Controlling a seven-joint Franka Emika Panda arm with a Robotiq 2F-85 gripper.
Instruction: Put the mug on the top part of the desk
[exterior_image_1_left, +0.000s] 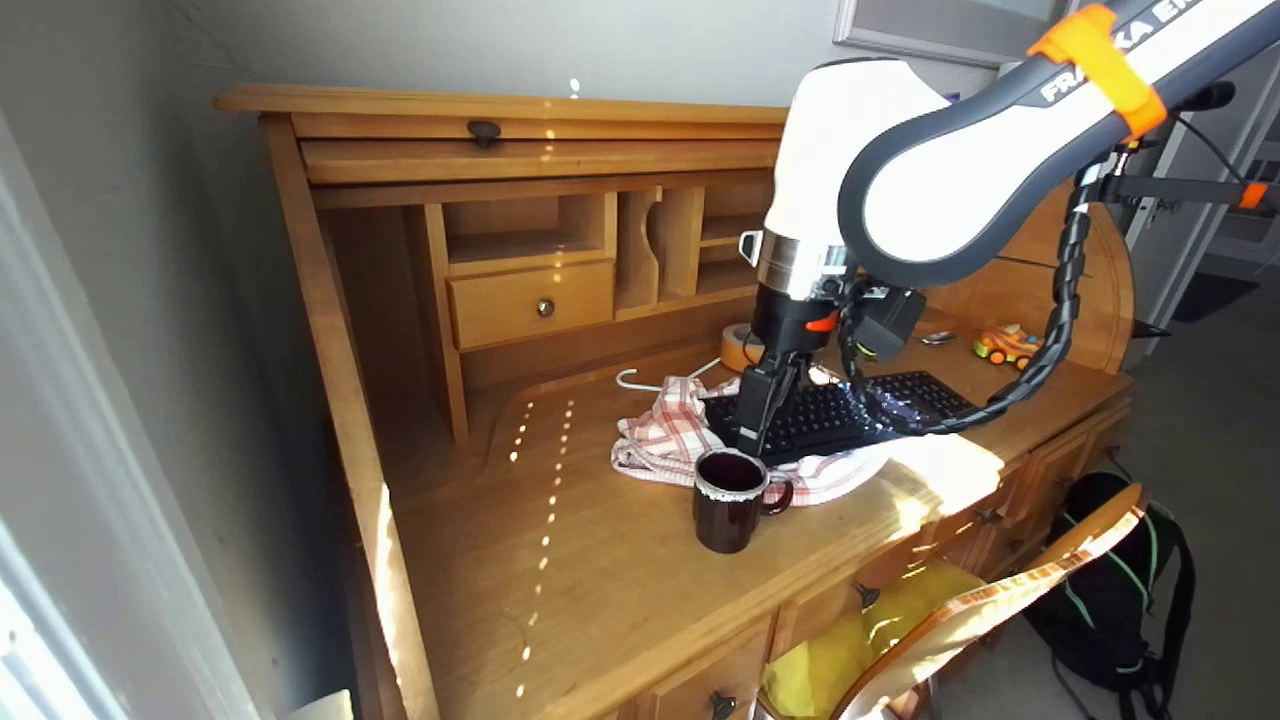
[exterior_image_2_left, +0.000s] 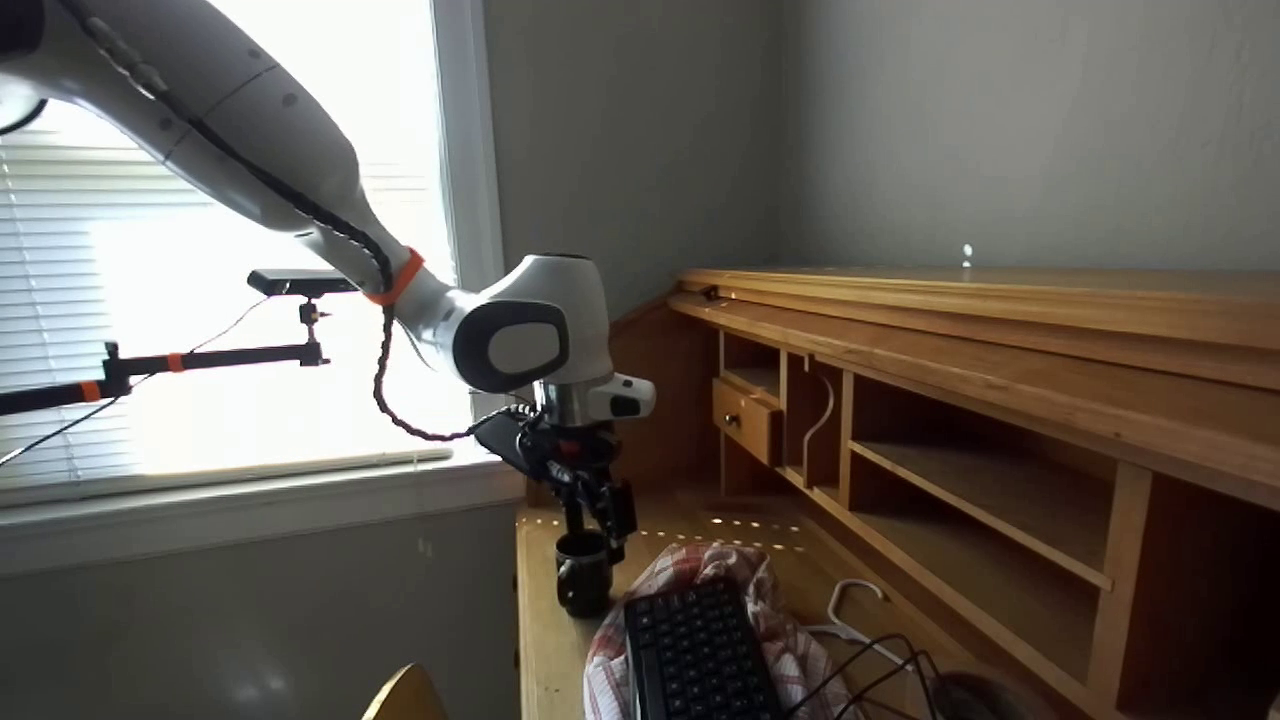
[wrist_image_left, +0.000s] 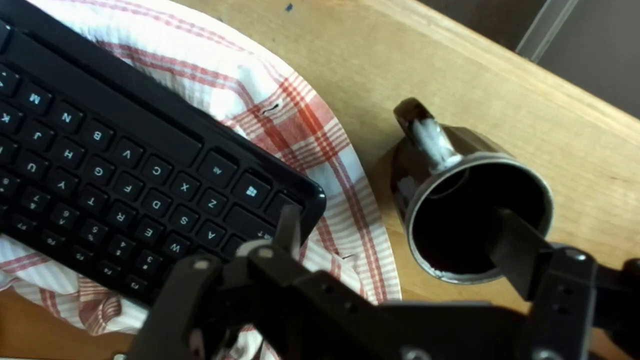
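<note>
1. Black two-fingered tool (wrist_image_left: 397, 223) hangs spread by a near-black cylindrical mug (exterior_image_1_left: 727, 518), upright on the honey-coloured wooden surface (exterior_image_1_left: 465, 590);
2. grasp alignment seems in hand; next likely calls for straddling its wall, closing.

White arm (exterior_image_1_left: 930, 210), dark grey trim (exterior_image_1_left: 852, 210), and look at that bright orange band (exterior_image_1_left: 1105, 72)!
It cuts right across the printed lettering (exterior_image_1_left: 1150, 25); here's the braided black cable (exterior_image_1_left: 1072, 260), there's the silver collar (exterior_image_1_left: 790, 268), a red-orange tab (exterior_image_1_left: 822, 323) just below, and now the gripper (wrist_image_left: 397, 225), black and angular, dotted with round, shiny screws (wrist_image_left: 573, 255).
</note>
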